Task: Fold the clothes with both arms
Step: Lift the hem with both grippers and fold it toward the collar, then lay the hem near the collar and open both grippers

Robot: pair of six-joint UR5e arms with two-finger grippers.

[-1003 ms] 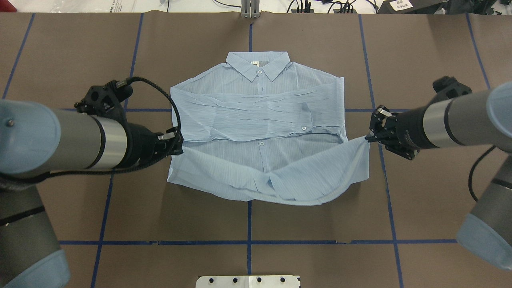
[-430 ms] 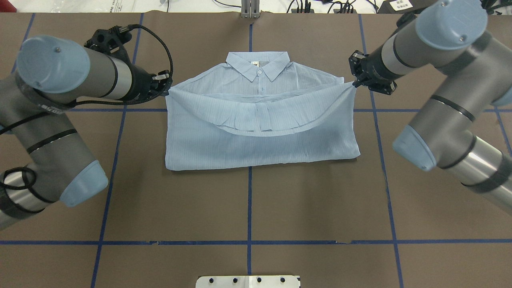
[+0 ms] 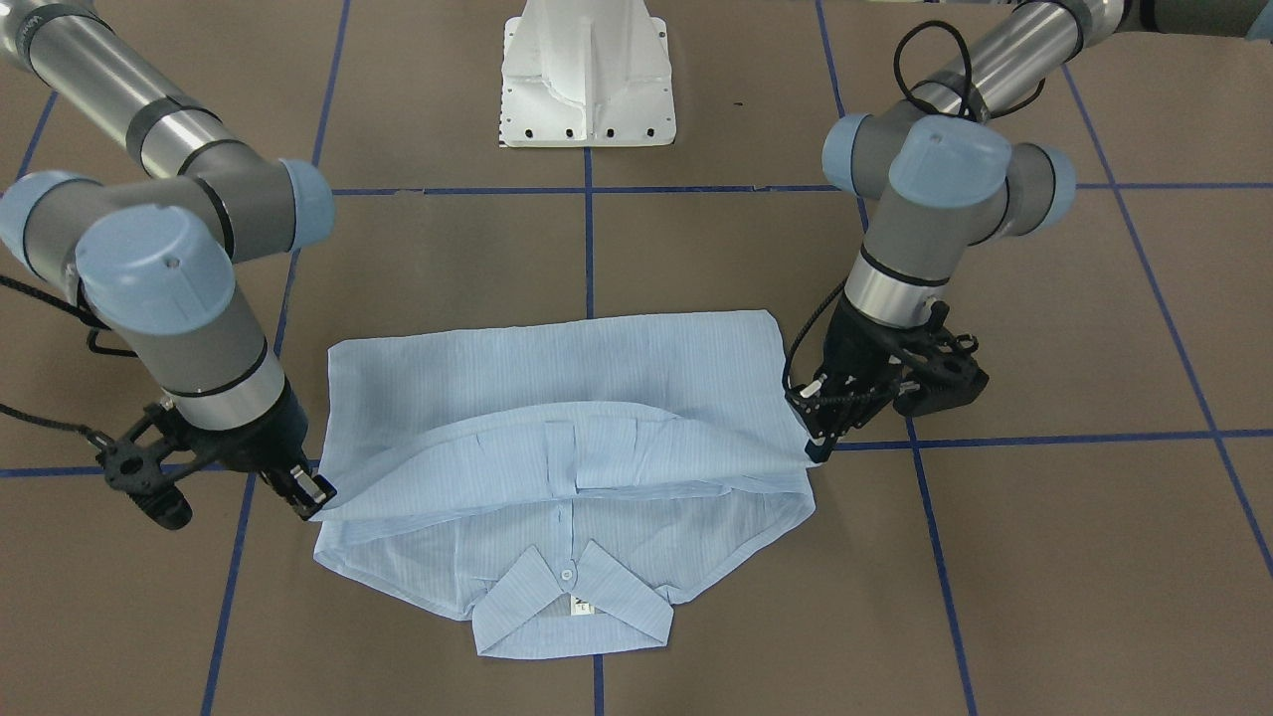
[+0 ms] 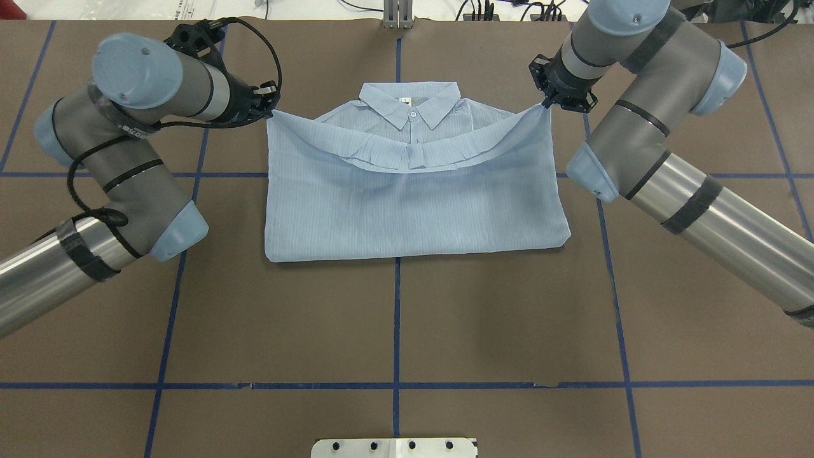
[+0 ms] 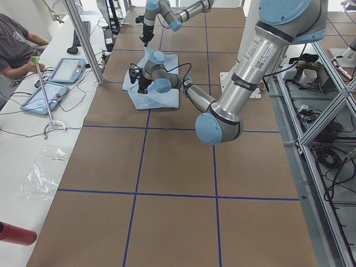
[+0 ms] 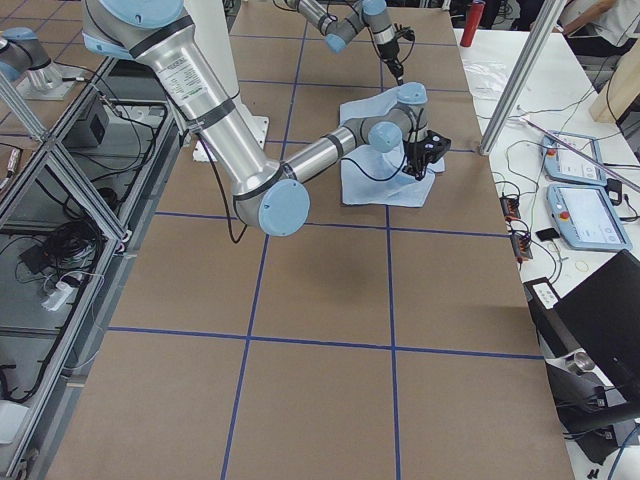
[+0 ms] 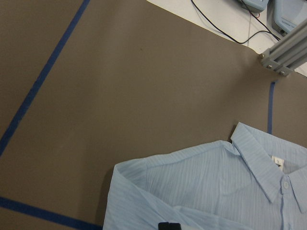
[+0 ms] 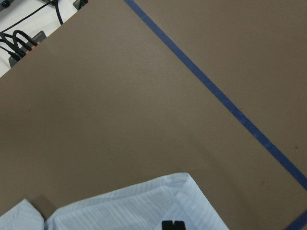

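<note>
The light-blue shirt (image 4: 413,210) lies on the far half of the brown worktop (image 4: 394,318). It is centred on the blue tape line (image 4: 395,331) that runs from near to far. Its collar (image 4: 410,105) points to the far edge, away from the robot. The lower part is doubled up over the chest, so a straight fold forms the near edge. The hem does not lie flat — it hangs between the two tools in a shallow curve. It is high at both corners and sags in the middle, where it rests on the fabric just short of the collar.

The left tool (image 4: 270,109) is clamped on the left corner of the hem, over the shoulder on that side. The right tool (image 4: 547,103) is clamped on the right corner, over the other shoulder. Both corners are drawn into small taut points at the fingers. The left arm (image 4: 159,89) reaches in from the left and the right arm (image 4: 642,57) from the right, each bent at the elbow.

In the left wrist view a black fingertip (image 7: 169,225) sits on the fabric at the bottom edge, with the collar and its white button (image 7: 286,184) to the right. The right wrist view shows a like fingertip (image 8: 172,224) on the cloth — beyond it lie brown worktop and a tape line.

The robot's white pedestal (image 3: 587,80) stands at the near edge, well apart from the shirt. In the left side view a person (image 5: 14,44) is beyond the far edge.
</note>
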